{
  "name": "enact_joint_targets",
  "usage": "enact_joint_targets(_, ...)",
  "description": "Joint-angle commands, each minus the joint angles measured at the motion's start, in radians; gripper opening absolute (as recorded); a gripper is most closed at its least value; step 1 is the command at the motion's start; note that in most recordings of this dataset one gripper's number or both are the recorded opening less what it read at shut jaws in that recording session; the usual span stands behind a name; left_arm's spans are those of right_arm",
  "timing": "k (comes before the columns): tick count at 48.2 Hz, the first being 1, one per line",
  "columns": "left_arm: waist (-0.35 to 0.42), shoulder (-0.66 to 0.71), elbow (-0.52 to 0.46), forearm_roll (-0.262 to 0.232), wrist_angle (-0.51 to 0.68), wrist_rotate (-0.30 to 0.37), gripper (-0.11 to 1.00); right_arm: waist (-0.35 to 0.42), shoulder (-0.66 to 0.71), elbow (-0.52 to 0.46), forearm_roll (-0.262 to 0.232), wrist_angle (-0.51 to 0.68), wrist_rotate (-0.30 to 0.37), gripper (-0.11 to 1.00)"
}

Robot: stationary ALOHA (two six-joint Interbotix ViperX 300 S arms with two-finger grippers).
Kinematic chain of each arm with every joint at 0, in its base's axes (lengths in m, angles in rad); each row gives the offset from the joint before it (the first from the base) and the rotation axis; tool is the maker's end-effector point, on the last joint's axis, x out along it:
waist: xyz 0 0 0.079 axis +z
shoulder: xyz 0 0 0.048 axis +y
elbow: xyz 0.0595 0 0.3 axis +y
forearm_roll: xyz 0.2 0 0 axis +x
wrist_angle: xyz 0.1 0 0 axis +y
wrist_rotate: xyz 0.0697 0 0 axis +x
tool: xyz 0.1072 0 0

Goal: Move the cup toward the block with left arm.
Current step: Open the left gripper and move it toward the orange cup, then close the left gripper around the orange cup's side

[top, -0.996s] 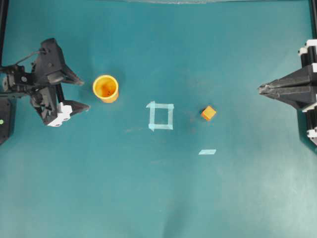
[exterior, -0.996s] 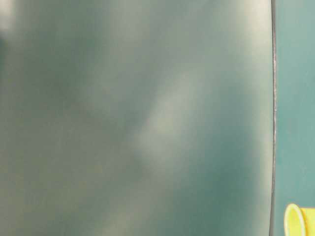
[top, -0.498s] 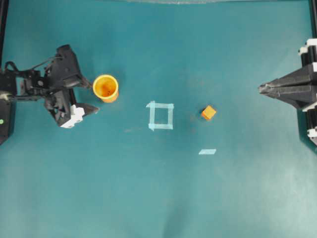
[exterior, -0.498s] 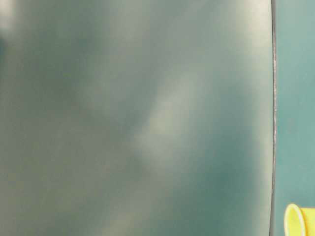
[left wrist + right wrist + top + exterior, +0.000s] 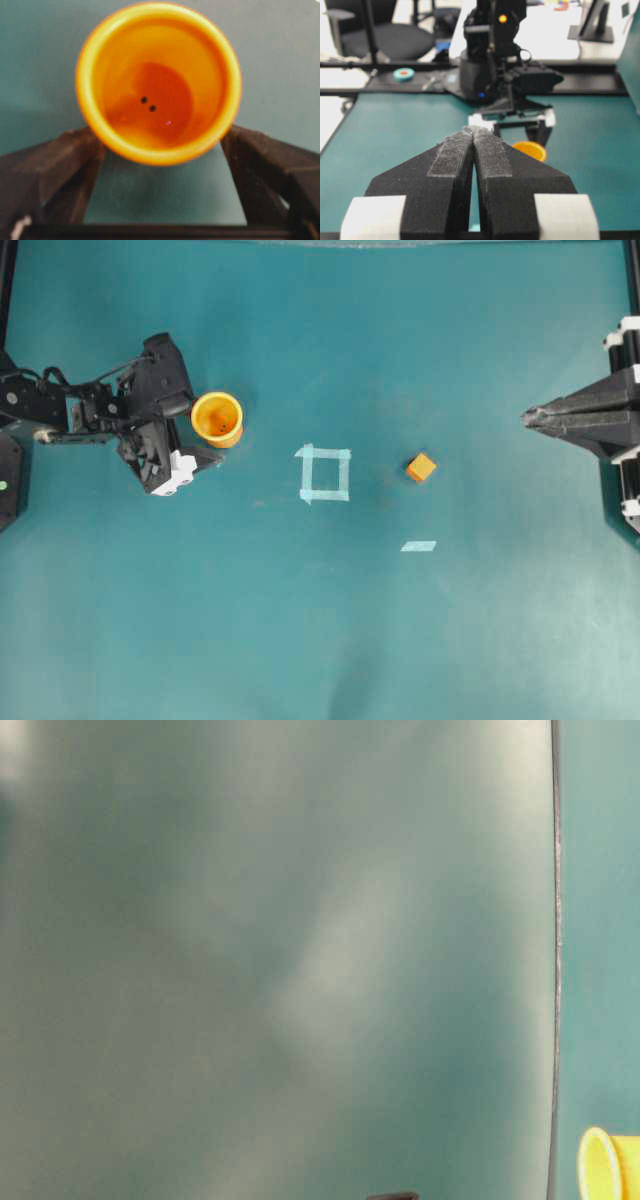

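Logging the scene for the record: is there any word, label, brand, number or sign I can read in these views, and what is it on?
None can be read.
The cup: no print, only two dark dots at its bottom.
The block, tape square and tape strip: blank.
Left tool and right tool: no markings.
Background desk clutter in the right wrist view: too blurred.

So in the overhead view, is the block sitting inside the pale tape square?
No, the block lies on bare table to the right of the tape square, clear of its outline.

Overhead, blurred table-level, 2 wrist cams.
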Motion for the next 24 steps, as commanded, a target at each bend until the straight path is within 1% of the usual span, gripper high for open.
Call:
enact_joint_targets(1, 0.014, -0.005, -0.015, 0.002, -0.015, 0.002, 0.87, 0.002, 0.003, -0.031, 0.002, -0.009, 0.002, 0.00)
enact_joint_targets(11, 0.035, 0.000, -0.026, 0.002, -0.063, 0.002, 0.87, 0.002, 0.003, -0.031, 0.002, -0.009, 0.002, 0.00)
enact_joint_targets(19, 0.037, 0.011, -0.034, 0.002, -0.114, 0.002, 0.87, 0.002, 0.003, -0.031, 0.002, -0.005, 0.002, 0.00)
enact_joint_targets(24, 0.037, 0.028, -0.038, 0.002, -0.121, 0.000, 0.87, 0.002, 0.003, -0.031, 0.002, -0.005, 0.002, 0.00)
